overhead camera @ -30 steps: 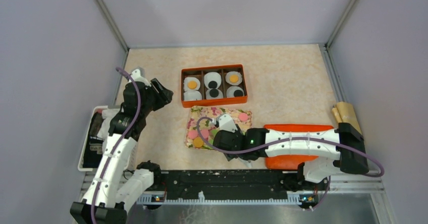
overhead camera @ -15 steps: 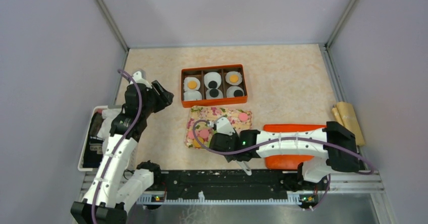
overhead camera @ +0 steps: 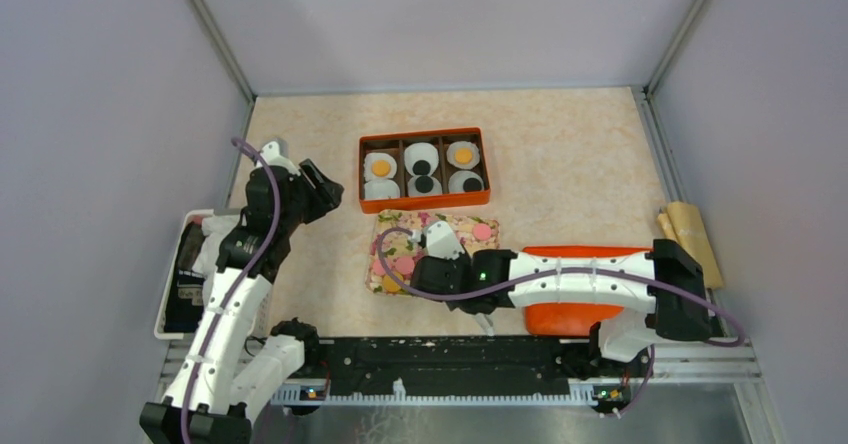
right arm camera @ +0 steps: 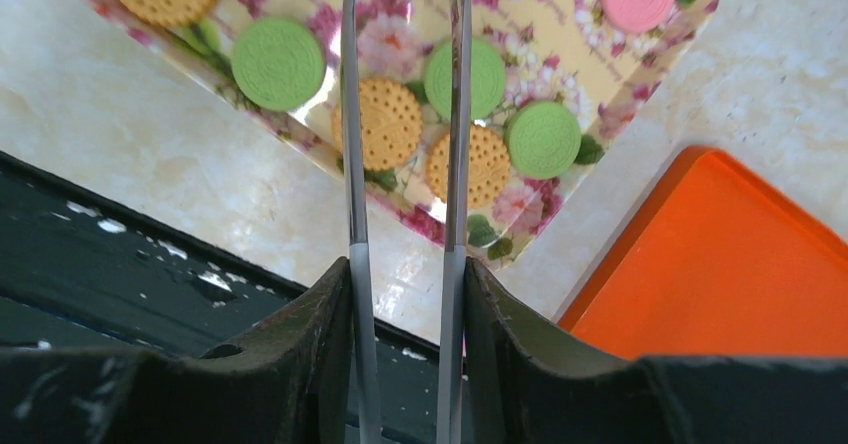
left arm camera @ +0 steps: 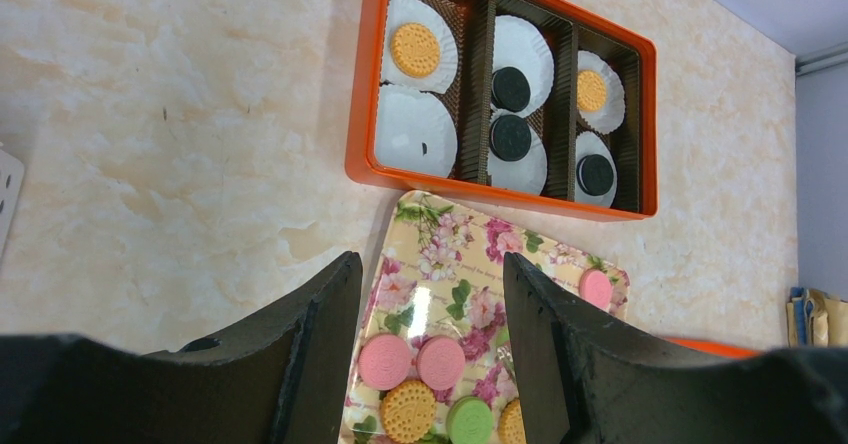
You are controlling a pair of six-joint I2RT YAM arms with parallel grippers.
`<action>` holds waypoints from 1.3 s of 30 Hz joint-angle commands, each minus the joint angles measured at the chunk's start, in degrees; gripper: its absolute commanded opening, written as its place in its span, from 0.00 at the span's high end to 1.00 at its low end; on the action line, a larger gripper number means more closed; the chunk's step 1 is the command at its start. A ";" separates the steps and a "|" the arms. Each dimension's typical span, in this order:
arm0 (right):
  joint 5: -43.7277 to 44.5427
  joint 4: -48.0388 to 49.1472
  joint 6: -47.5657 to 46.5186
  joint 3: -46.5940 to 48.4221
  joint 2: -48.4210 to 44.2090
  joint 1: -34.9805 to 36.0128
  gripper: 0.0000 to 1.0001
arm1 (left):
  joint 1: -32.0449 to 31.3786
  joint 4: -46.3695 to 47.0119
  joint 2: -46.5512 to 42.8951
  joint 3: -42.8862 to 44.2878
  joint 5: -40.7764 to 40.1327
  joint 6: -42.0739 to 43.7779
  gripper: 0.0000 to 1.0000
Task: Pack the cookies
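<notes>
Marbled table (overhead camera: 580, 144), seen from above and from both wrists. The orange lid (overhead camera: 570, 319) lies at my right side, clear of the work, so the orange box (left arm camera: 500, 192) stands uncovered for filling. Just nearer than the box, and right up against it, is the floral tray (right arm camera: 560, 34), the supply point within short reach of both.

My left gripper (left arm camera: 430, 274) hangs above the bare table to the left of the box, fingers apart and holding nothing. I judge it is parked there to leave the tray to the other arm.

My right gripper (right arm camera: 405, 304) is clamped on thin metal tongs (right arm camera: 352, 164), which give a finer pinch than my own fingers would. The blades stand apart over the tray. Their tips run out of view, so I cannot tell whether they hold anything.

Six white paper cups (left arm camera: 415, 129) line the box. Five carry cookies (left arm camera: 510, 89) and one is bare. The remaining cookies (right arm camera: 278, 63), green, orange and pink, lie flat on the tray.
</notes>
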 commanded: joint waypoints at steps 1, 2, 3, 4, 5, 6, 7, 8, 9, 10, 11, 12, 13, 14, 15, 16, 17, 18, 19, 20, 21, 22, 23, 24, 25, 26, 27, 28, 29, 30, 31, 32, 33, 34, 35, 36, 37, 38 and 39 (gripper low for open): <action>6.09 0.02 -2.81 7.62 -1.31 0.62 0.75 | 0.25 2.09 -1.19 0.09 0.44 -0.13 0.39; 6.48 0.57 -3.79 8.69 -0.90 0.55 0.75 | 0.25 2.04 -1.21 0.11 0.25 -0.06 0.39; 6.83 1.25 -4.92 9.99 -0.25 0.55 0.75 | 0.25 2.02 -1.21 0.18 0.09 -0.04 0.39; 7.38 1.73 -6.08 11.38 0.49 0.50 0.75 | 0.25 1.95 -1.20 0.30 -0.14 -0.04 0.39; 8.10 2.06 -7.23 13.18 1.50 0.48 0.75 | 0.25 1.92 -1.19 0.28 -0.35 0.08 0.39; 8.80 2.52 -8.72 14.91 2.63 0.23 0.75 | 0.25 1.73 -1.21 0.40 -0.50 0.20 0.39; 9.66 3.05 -10.26 16.68 3.87 -0.08 0.75 | 0.25 1.56 -1.27 0.57 -0.65 0.34 0.39; 10.21 3.73 -12.27 18.42 5.21 -0.66 0.75 | 0.25 1.36 -1.34 0.75 -0.94 0.50 0.39; 10.48 4.62 -13.89 19.80 6.40 -1.46 0.75 | 0.25 1.14 -1.42 0.91 -1.20 0.64 0.39; 10.51 5.38 -15.33 21.29 7.75 -2.47 0.75 | 0.25 0.98 -1.48 1.10 -1.43 0.81 0.39; 10.14 6.37 -16.59 22.61 9.07 -3.58 0.75 | 0.25 0.75 -1.62 1.28 -1.71 1.02 0.39; 9.57 7.54 -17.95 23.73 10.24 -4.63 0.75 | 0.25 0.55 -1.72 1.39 -2.02 1.20 0.39; 8.71 9.07 -19.22 24.64 11.31 -5.89 0.75 | 0.25 0.35 -1.85 1.54 -2.32 1.38 0.39; 7.94 10.51 -20.47 25.45 12.29 -7.43 0.75 | 0.25 0.23 -2.03 1.66 -2.64 1.57 0.39; 7.11 11.62 -21.49 26.31 13.46 -8.60 0.75 | 0.25 0.14 -2.10 1.68 -2.96 1.81 0.39; 6.20 12.17 -22.13 27.89 14.75 -9.68 0.75 | 0.25 0.03 -2.24 1.81 -3.22 1.99 0.39; 5.67 12.21 -22.61 29.12 16.05 -10.50 0.75 | 0.25 -0.11 -2.26 1.92 -3.47 2.18 0.39; 5.32 12.52 -23.29 30.20 17.39 -11.21 0.75 | 0.25 -0.27 -2.24 2.10 -3.71 2.31 0.39; 5.02 13.01 -24.10 31.18 18.82 -11.66 0.75 | 0.25 -0.38 -2.24 2.14 -3.93 2.45 0.39; 4.56 13.46 -24.68 31.97 19.78 -12.20 0.75 | 0.25 -0.36 -2.26 2.22 -4.01 2.55 0.39; 4.12 14.07 -25.21 32.63 20.70 -12.70 0.75 | 0.25 -0.35 -2.25 2.17 -4.11 2.59 0.39; 3.59 14.53 -25.57 33.23 21.57 -13.09 0.75 | 0.25 -0.42 -2.26 2.07 -4.21 2.60 0.39; 3.04 14.81 -25.73 33.88 22.50 -13.51 0.75 | 0.25 -0.37 -2.20 1.98 -4.15 2.60 0.39; 2.54 15.03 -25.86 34.52 23.36 -13.92 0.75 | 0.25 -0.24 -2.13 1.83 -4.07 2.52 0.39; 2.09 15.07 -25.88 35.09 24.15 -14.23 0.75 | 0.25 -0.18 -2.02 1.78 -4.06 2.51 0.39; 1.56 15.12 -25.88 35.53 24.88 -14.51 0.75 | 0.25 -0.25 -1.89 1.73 -4.06 2.58 0.39; 1.20 15.35 -25.88 35.70 25.45 -14.54 0.75 | 0.25 -0.28 -1.87 1.71 -4.12 2.64 0.39; 0.82 15.53 -25.85 35.67 25.99 -14.62 0.75 | 0.25 -0.31 -1.91 1.73 -4.21 2.75 0.39; 0.31 15.93 -25.81 35.53 26.49 -14.66 0.75 | 0.25 -0.40 -1.95 1.77 -4.43 2.89 0.39; 0.00 16.17 -25.77 35.37 26.91 -14.68 0.75 | 0.25 -0.50 -2.05 1.77 -4.60 2.99 0.39; -0.33 16.36 -25.77 35.24 27.46 -14.66 0.75 | 0.25 -0.52 -2.16 1.70 -4.75 3.03 0.39; -0.49 16.44 -25.73 35.15 27.96 -14.70 0.75 | 0.25 -0.53 -2.24 1.69 -4.84 3.04 0.39; -0.67 16.55 -25.64 34.99 28.52 -14.73 0.75 | 0.25 -0.52 -2.26 1.69 -4.85 3.04 0.39; -0.70 16.65 -25.62 34.83 29.02 -14.76 0.75 | 0.25 -0.52 -2.31 1.61 -4.85 3.08 0.39; -0.67 16.78 -25.53 34.70 29.44 -14.79 0.76 | 0.27 -0.52 -2.32 1.48 -4.85 3.12 0.39; -0.70 16.91 -25.57 34.61 29.94 -14.85 0.76 | 0.25 -0.52 -2.30 1.39 -4.85 3.17 0.39; -0.71 16.92 -25.46 34.60 30.28 -14.84 0.76 | 0.25 -0.51 -2.33 1.34 -4.89 3.18 0.39; -0.78 17.10 -25.49 34.52 30.63 -14.90 0.76 | 0.25 -0.52 -2.36 1.26 -4.93 3.21 0.39; -0.67 17.18 -25.51 34.51 30.88 -14.94 0.76 | 0.26 -0.59 -2.33 1.18 -5.00 3.29 0.39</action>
